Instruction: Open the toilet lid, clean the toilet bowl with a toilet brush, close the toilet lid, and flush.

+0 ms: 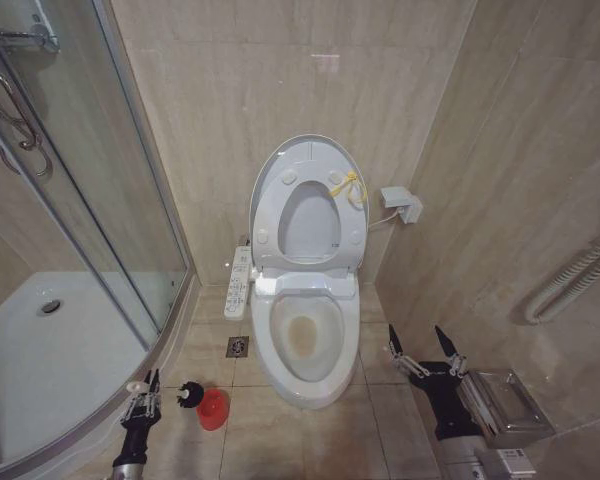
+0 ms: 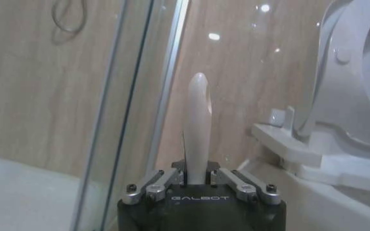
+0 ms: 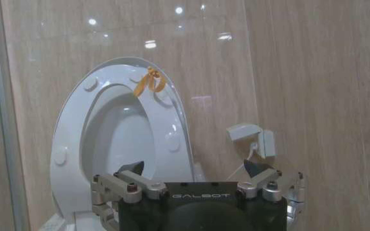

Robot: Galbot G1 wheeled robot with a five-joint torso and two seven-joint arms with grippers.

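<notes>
The toilet lid [image 1: 305, 148] stands raised against the back wall, with the ring seat and its yellow tie [image 1: 346, 186] up in front of it. Below lies the toilet bowl [image 1: 305, 338], open and brown-stained inside. My left gripper [image 1: 141, 392] is low at the left, shut on the toilet brush's white handle [image 2: 196, 125]. The dark bristle head [image 1: 189, 393] hangs beside the red holder [image 1: 213, 409] on the floor. My right gripper [image 1: 423, 350] is open to the right of the bowl; in the right wrist view its open fingers [image 3: 194, 169] face the raised lid [image 3: 75, 96].
A curved glass shower enclosure [image 1: 100, 210] and its tray [image 1: 40, 340] fill the left side. A remote panel [image 1: 238, 282] hangs left of the bowl above a floor drain [image 1: 237, 346]. A metal box [image 1: 505, 405] sits at the right, by my right gripper.
</notes>
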